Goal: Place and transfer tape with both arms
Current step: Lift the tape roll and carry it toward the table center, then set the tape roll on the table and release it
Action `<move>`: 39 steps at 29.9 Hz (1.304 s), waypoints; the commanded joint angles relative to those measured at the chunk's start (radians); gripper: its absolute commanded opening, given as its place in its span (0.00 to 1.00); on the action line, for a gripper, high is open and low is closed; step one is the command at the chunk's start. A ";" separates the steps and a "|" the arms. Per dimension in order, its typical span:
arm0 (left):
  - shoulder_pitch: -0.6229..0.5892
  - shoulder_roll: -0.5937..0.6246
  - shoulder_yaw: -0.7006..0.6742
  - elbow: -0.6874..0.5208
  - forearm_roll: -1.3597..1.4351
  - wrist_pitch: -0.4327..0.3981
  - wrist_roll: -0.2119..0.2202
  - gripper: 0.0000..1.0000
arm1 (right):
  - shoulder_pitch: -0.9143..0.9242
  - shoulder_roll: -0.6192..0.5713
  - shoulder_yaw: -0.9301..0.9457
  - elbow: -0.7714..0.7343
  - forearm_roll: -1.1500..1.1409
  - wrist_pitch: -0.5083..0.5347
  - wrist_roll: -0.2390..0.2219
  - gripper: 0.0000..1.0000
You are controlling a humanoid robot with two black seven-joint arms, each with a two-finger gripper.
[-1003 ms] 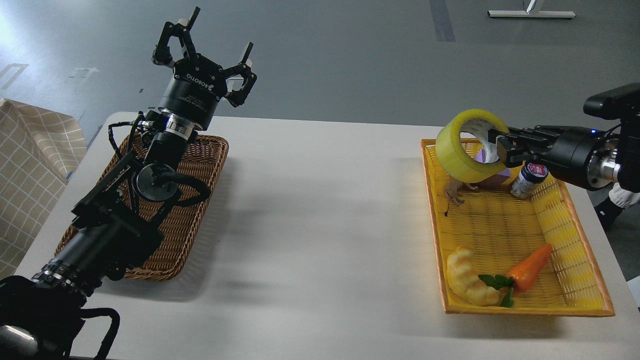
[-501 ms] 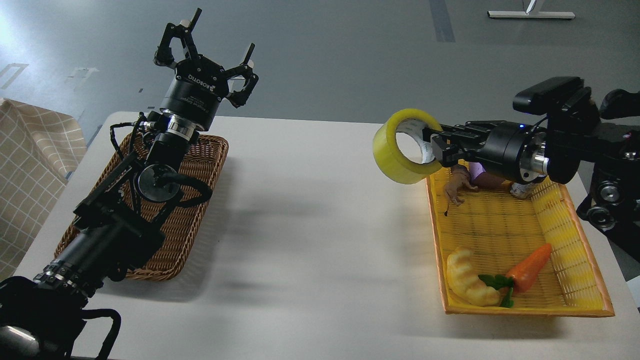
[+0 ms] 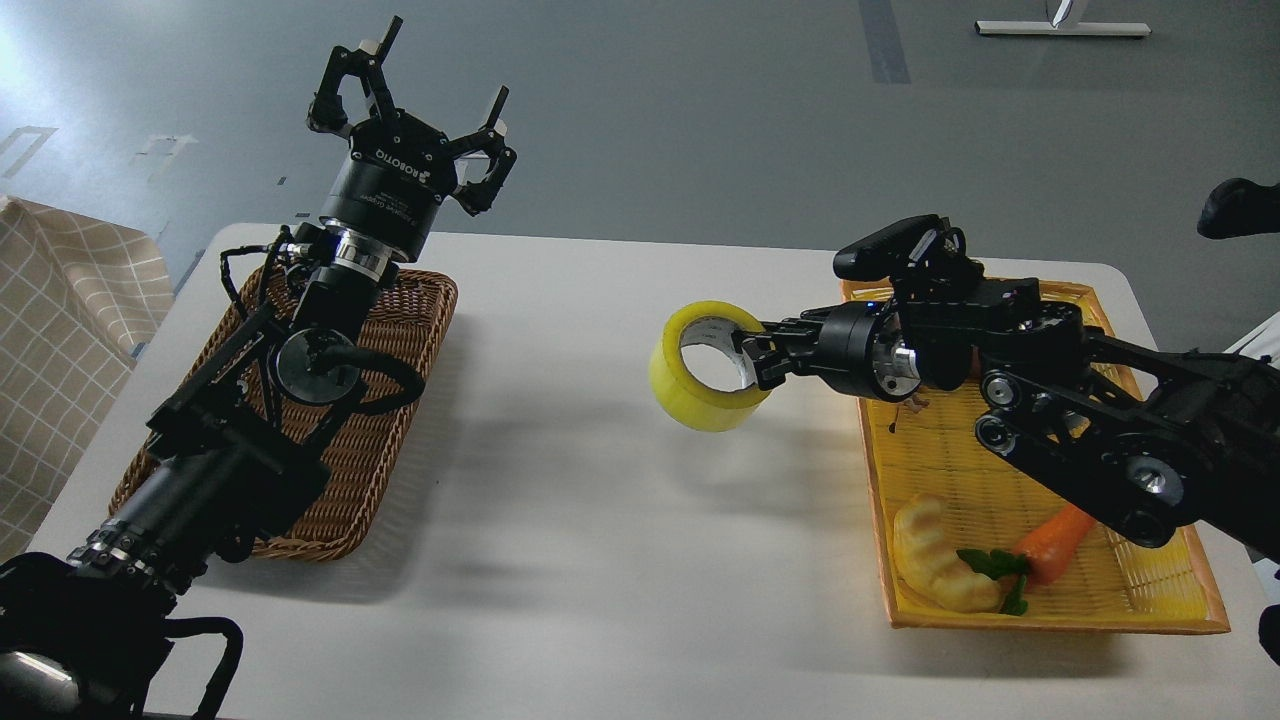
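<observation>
Right gripper (image 3: 752,352) clamped on rim of tape (image 3: 706,366), roll held above bare white table (image 3: 600,520), between the two baskets. Left gripper (image 3: 415,100) raised, fingers spread, holding nothing, above brown wicker basket (image 3: 400,400). Croissant toy (image 3: 938,556) and carrot (image 3: 1052,540) lying in yellow basket (image 3: 1050,610).

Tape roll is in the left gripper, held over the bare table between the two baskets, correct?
Not quite: the head view shows the right gripper holding the tape roll, not the left gripper, which is open and empty. It is over the bare table.
</observation>
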 commanded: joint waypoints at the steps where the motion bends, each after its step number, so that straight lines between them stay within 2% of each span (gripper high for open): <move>1: 0.000 0.002 -0.002 0.000 0.000 0.000 0.000 0.98 | 0.011 0.071 -0.021 -0.094 -0.001 0.000 0.000 0.00; 15: 0.009 -0.008 -0.006 0.000 -0.002 0.000 -0.002 0.98 | 0.044 0.266 -0.081 -0.287 -0.002 0.000 -0.001 0.00; 27: 0.015 -0.008 -0.006 0.000 -0.002 0.000 -0.002 0.98 | 0.059 0.327 -0.146 -0.384 -0.005 0.000 0.000 0.00; 29: 0.016 -0.008 -0.006 0.000 -0.002 0.000 -0.002 0.98 | 0.060 0.335 -0.149 -0.393 -0.005 0.000 0.000 0.06; 33: 0.016 -0.008 -0.006 0.000 -0.002 0.000 -0.002 0.98 | 0.060 0.341 -0.152 -0.403 -0.005 0.000 0.000 0.08; 35: 0.016 -0.008 -0.006 0.000 -0.002 0.000 -0.002 0.98 | 0.060 0.343 -0.149 -0.403 -0.004 0.000 0.000 0.22; 36: 0.016 -0.008 -0.006 0.000 -0.002 0.000 -0.002 0.98 | 0.060 0.343 -0.149 -0.403 -0.004 0.000 0.000 0.25; 37: 0.016 -0.008 -0.006 0.000 -0.002 0.000 -0.002 0.98 | 0.060 0.343 -0.147 -0.403 -0.002 0.000 0.000 0.35; 39: 0.020 -0.008 -0.006 0.000 -0.002 0.000 -0.002 0.98 | 0.060 0.343 -0.146 -0.403 -0.001 0.000 0.000 0.46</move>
